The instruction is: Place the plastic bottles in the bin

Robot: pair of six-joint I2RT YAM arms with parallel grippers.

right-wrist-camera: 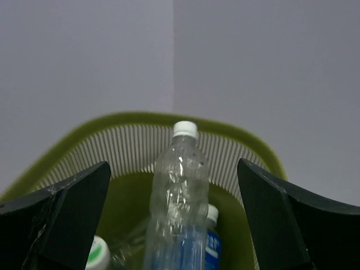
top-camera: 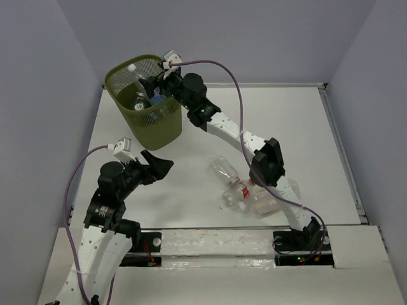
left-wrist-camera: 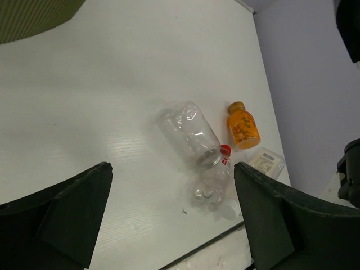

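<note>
At upper left, the right gripper (top-camera: 154, 89) hangs wide and empty over the bin (top-camera: 151, 132) and would best rise straight, clear of the standing bottle (right-wrist-camera: 180, 185).

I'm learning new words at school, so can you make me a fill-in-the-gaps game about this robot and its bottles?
The mesh bin is ____ in colour. The tall bottle sticking up in it has a ____ cap. The smallest bottle on the table is ____. The right gripper above the bin has its jaws ____.
Missing words: green, white, orange, open.
</note>
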